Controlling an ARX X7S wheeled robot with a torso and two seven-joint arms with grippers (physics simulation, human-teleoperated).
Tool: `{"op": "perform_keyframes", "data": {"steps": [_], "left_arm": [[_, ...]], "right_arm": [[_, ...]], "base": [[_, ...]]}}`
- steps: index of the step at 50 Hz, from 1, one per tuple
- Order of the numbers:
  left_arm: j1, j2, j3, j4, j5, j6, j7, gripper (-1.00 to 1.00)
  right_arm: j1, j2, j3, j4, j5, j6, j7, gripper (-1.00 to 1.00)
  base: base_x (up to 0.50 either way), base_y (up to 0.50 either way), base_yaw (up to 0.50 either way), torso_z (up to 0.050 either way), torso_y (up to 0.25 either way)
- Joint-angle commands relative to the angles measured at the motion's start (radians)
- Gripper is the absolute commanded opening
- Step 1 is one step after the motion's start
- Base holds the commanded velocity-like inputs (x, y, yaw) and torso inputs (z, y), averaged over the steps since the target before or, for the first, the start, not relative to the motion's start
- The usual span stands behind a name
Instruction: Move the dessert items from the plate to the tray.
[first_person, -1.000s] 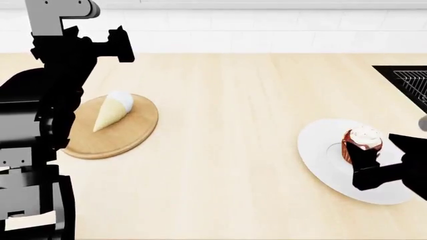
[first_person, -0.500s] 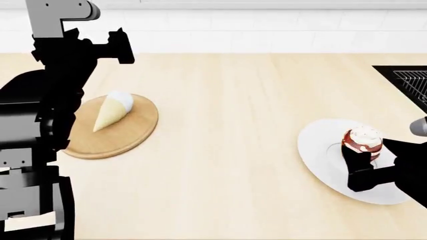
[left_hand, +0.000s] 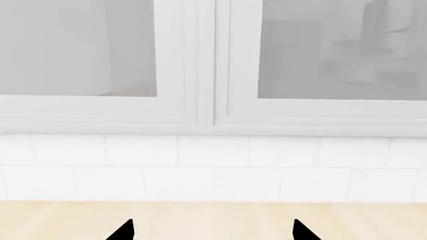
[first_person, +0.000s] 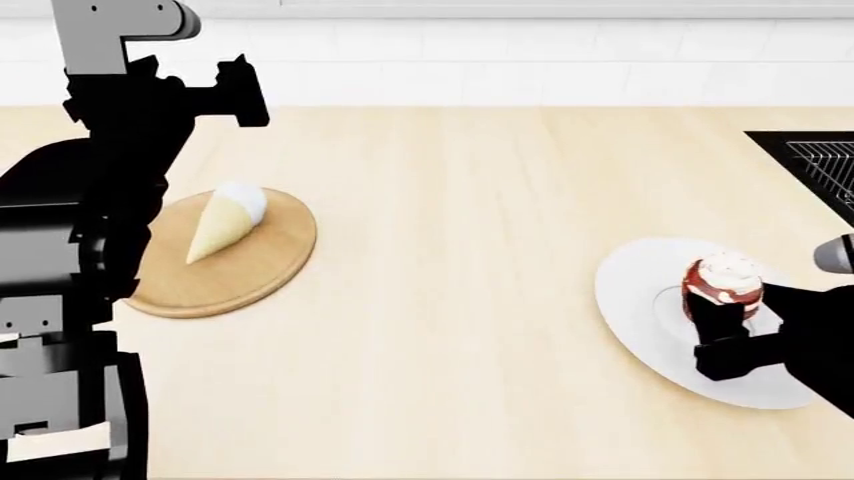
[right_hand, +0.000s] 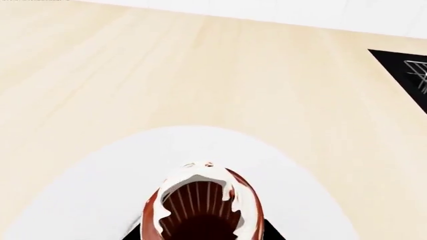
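The cupcake (first_person: 723, 283) sits at the right of the head view, on the white plate (first_person: 641, 320), its frosted top tipped toward the upper part of the frame and its red-brown wrapper below. In the right wrist view the cupcake (right_hand: 202, 207) fills the lower centre, leaning so that its ribbed wrapper faces the camera, with the plate (right_hand: 93, 200) spread pale around it. The right gripper (first_person: 717, 330) comes in from the lower right edge of the head view and its black fingers stand close on both sides of the wrapper, narrowed onto the cupcake; whether the cupcake's base touches the plate cannot be told.

The ice-cream cone (first_person: 224, 222) lies on its side at centre left of the head view, on the round wooden disc (first_person: 254, 275). Its long axis runs diagonally, the white scoop toward the upper right and the pointed tip toward the lower left.

The left gripper (left_hand: 212, 231) shows in the left wrist view only as two black fingertips (left_hand: 123, 231) at the bottom edge, spread wide apart with nothing between them, above the pale wooden counter (left_hand: 213, 212) and facing a white tiled wall (left_hand: 213, 167).

A black sink grid (first_person: 821, 170) cuts into the right edge of the head view.
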Motion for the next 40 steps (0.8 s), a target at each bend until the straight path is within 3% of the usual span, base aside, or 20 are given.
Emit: {"op": "perform_keyframes", "data": {"steps": [1, 26, 40], "left_arm": [[0.002, 0.004, -0.005, -0.004, -0.002, 0.006, 0.004, 1.00], [0.015, -0.006, 0.004, 0.025, -0.014, -0.013, 0.004, 1.00], [0.026, -0.122, 0.203, 0.070, 0.078, -0.180, 0.071, 1.00]], "right_arm": [[0.010, -0.010, -0.004, 0.006, -0.011, 0.001, -0.004, -1.00], [0.098, 0.065, 0.073, -0.084, 0.114, 0.076, 0.085, -1.00], [0.277, 0.076, -0.015, -0.120, 0.162, 0.103, 0.119, -1.00]], "base": [[0.00, 0.00, 0.00, 0.000, 0.000], [0.00, 0.00, 0.00, 0.000, 0.000], [0.00, 0.00, 0.00, 0.000, 0.000]]}}
